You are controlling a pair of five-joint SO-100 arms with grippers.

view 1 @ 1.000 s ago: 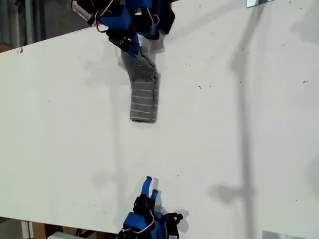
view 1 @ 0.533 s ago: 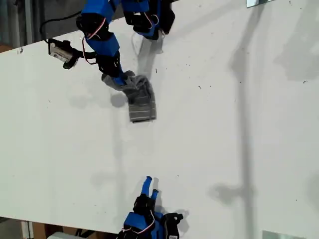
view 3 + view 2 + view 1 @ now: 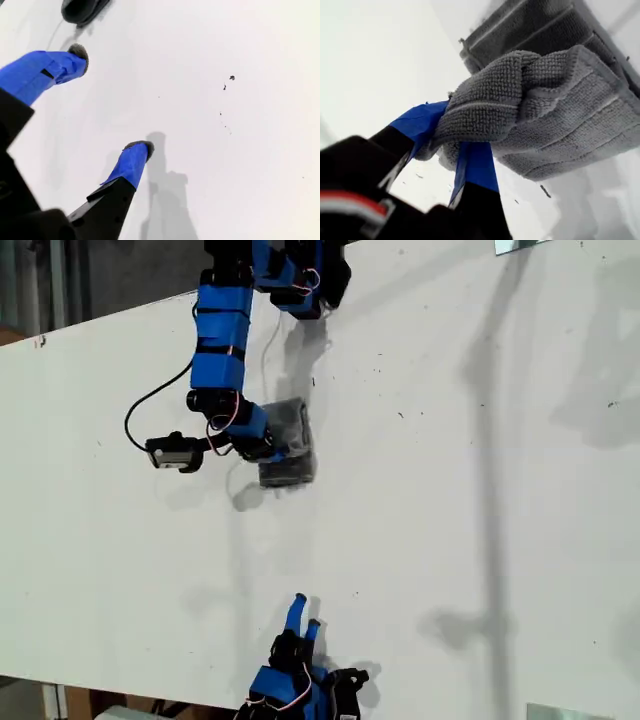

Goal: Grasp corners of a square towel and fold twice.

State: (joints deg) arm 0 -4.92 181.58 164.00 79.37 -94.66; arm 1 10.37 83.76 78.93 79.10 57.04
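White table (image 3: pixel 480 540) (faintly specked), metal bracket (image 3: pixel 520 245), second bracket (image 3: pixel 565 712)

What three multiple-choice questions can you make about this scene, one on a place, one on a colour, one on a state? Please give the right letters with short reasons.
1. Where does the towel lie on the table in the exterior view?
A. upper middle
B. lower right corner
C. far left edge

2. What colour is the towel?
A. red
B. grey with thin pale stripes
C. plain yellow

3. What is my first gripper doing?
A. open over bare table
B. shut on the towel
C. holding a cup

Answers:
1 A, it lies just below the upper arm's base.
2 B, the first wrist view shows grey striped cloth.
3 B, cloth is bunched between its blue fingers, while my second gripper is open over bare table.
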